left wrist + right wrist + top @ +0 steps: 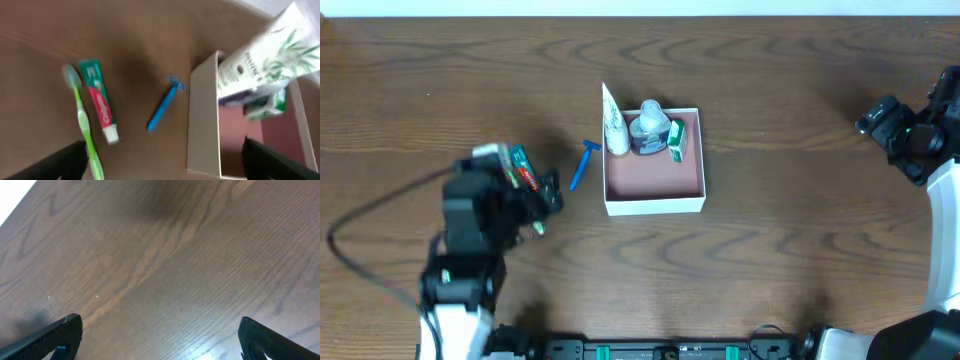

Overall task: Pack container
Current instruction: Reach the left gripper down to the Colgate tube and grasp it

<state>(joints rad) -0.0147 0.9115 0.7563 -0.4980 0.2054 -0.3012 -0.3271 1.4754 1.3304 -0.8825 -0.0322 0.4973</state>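
The container (pixel 656 203) is a square white-walled box with a pink inside, at the table's middle. It holds a white tube (pixel 615 127), a clear bottle (pixel 650 128) and a green box (pixel 677 141) along its far side. A blue razor (pixel 584 164) lies just left of it. My left gripper (pixel 546 196) is open and empty, hovering left of the container. The left wrist view shows a green toothbrush (pixel 85 130), a red-green toothpaste tube (pixel 100 102), the razor (pixel 164 104) and the container wall (pixel 204 115) under the left gripper (pixel 162 167). My right gripper (pixel 876 119) is open and empty, far right.
The right wrist view shows only bare wooden table (pixel 165 255) between the right gripper's fingers (pixel 160 345). A black cable (pixel 360 255) runs from the left arm across the table's left side. The toothpaste (pixel 523 168) peeks out beside the left arm.
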